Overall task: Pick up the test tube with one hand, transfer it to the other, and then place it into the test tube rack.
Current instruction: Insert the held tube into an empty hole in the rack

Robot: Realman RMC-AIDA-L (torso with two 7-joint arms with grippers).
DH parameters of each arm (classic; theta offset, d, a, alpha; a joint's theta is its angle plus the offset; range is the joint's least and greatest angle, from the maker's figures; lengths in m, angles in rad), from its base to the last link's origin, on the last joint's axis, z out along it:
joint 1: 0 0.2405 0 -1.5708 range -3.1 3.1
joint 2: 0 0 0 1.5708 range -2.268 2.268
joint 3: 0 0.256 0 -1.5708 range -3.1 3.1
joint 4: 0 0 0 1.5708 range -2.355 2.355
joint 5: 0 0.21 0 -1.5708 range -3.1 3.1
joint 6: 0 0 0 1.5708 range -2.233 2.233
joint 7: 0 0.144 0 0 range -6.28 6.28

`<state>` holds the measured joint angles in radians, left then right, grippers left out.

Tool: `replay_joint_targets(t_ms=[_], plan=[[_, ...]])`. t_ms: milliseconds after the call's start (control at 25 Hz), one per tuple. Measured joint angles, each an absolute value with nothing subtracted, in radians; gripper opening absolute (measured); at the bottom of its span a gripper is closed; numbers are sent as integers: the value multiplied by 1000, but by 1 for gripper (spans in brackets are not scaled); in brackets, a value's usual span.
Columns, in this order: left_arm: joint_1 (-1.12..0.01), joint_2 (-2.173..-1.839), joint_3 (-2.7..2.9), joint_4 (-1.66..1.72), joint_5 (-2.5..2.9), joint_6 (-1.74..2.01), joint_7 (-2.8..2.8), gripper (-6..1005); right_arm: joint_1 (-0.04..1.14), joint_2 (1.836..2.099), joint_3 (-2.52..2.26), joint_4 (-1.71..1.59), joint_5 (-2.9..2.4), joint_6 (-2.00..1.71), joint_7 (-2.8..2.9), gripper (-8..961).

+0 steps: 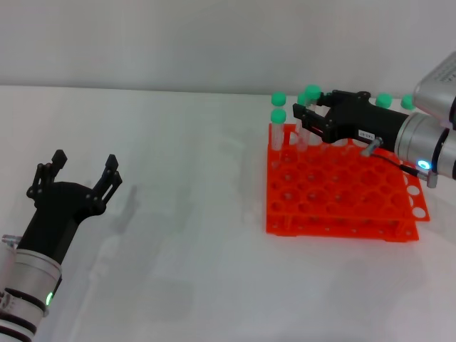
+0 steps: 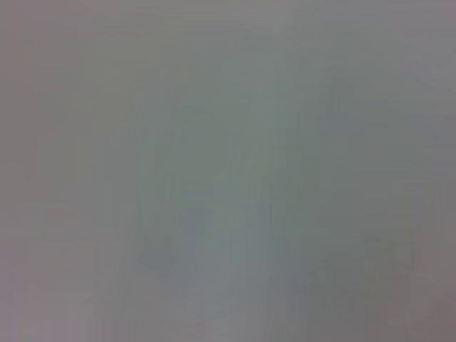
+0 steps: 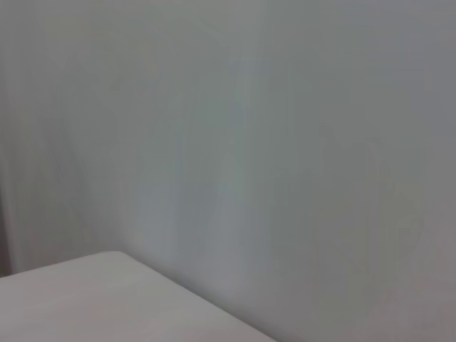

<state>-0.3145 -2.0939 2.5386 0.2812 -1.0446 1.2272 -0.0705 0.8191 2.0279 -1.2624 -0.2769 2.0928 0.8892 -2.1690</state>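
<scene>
Head cam looking down across the bench (image 1: 178, 214) from above; both wrist cams facing blank pale surfaces, sharing nothing recognisable.

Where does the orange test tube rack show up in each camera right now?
Head view: the test tube rack sits right of centre on the white table, with the right tool over its far edge.
Left wrist view: not in it.
Right wrist view: not in it.
Shared landmark: only the white table, seemingly an edge in the right wrist view.

Test tube rack (image 1: 342, 192) right, left gripper (image 1: 77, 171) left
</scene>
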Motion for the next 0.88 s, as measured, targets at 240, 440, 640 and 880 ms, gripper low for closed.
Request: replay_joint_targets(t_ms=[240, 440, 640, 880], plan=[[-317, -2094, 2537, 281, -1045, 1227, -69, 889, 809, 2028, -1270, -280, 2094, 889, -2161, 357], [-321, -2093, 2537, 278, -1045, 1227, -68, 889, 807, 2028, -1276, -277, 2095, 890, -2157, 534], [-323, -2092, 2537, 273, -1045, 1227, -69, 889, 781, 2028, -1341, -301, 2099, 898, -2156, 854], [-324, -2092, 2537, 268, -1045, 1228, -70, 890, 726, 2028, -1374, -356, 2106, 902, -2155, 870]])
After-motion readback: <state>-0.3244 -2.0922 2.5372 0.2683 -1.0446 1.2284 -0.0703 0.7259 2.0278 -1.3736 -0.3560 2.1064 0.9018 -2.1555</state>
